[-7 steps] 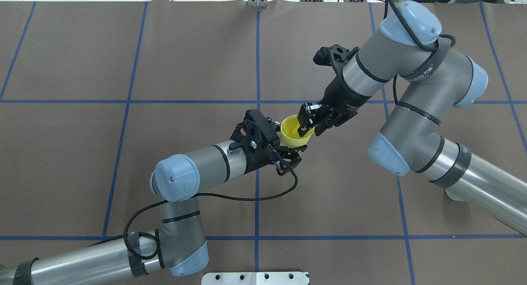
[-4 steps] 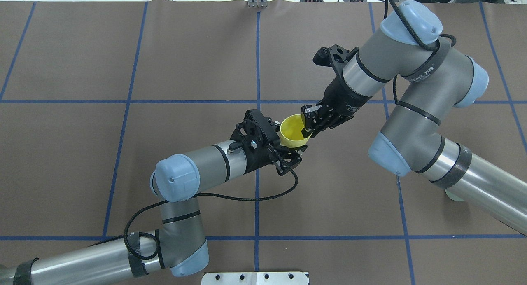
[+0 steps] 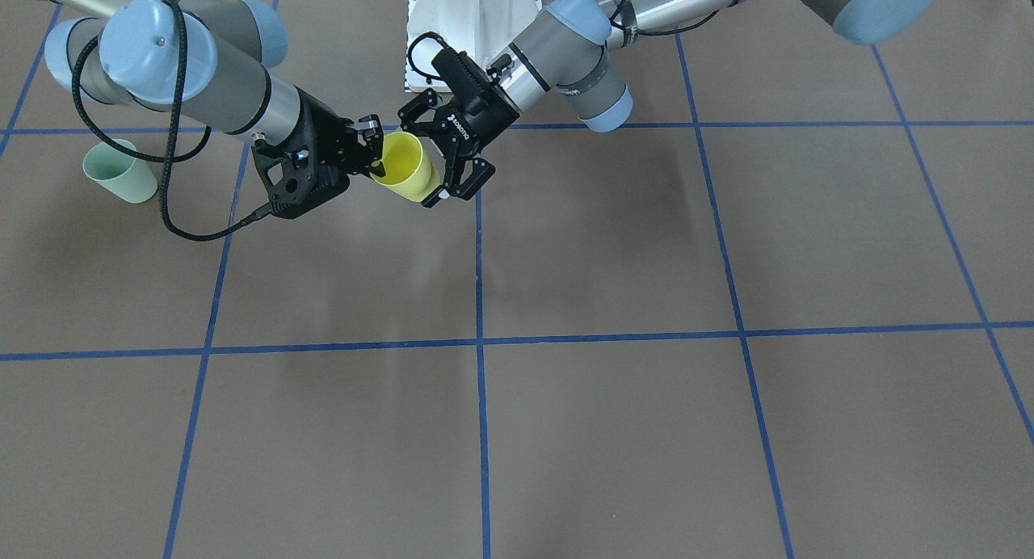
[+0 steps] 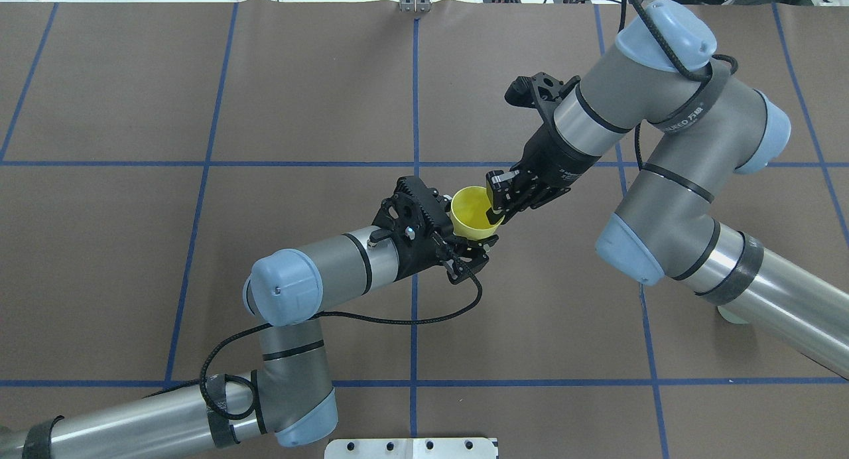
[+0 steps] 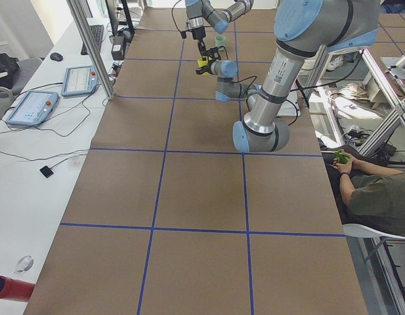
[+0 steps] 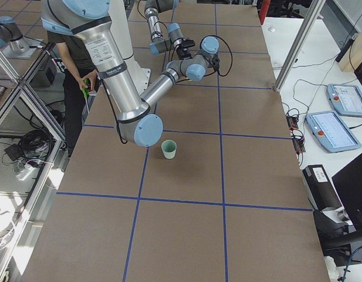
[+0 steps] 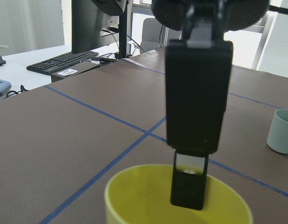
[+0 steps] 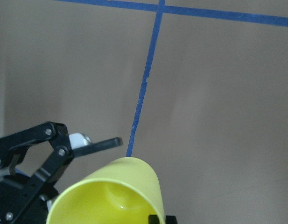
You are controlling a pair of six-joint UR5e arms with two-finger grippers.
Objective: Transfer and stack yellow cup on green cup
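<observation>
My right pincer [image 3: 374, 165] clamps the rim of the yellow cup [image 3: 408, 171], aloft; my left pincer [image 3: 420, 161], three o'clock in the front view, stands open around the cup. Such a thin pinch could let it swivel or drop before the green cup [image 3: 121, 171], nine o'clock.

The right arm's elbow [image 6: 146, 130] stands just beside the green cup [image 6: 169, 148], perhaps overhanging it.

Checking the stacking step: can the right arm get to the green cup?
Likely yes: the green cup stands upright and uncovered on that arm's side, though close beside its own elbow.
</observation>
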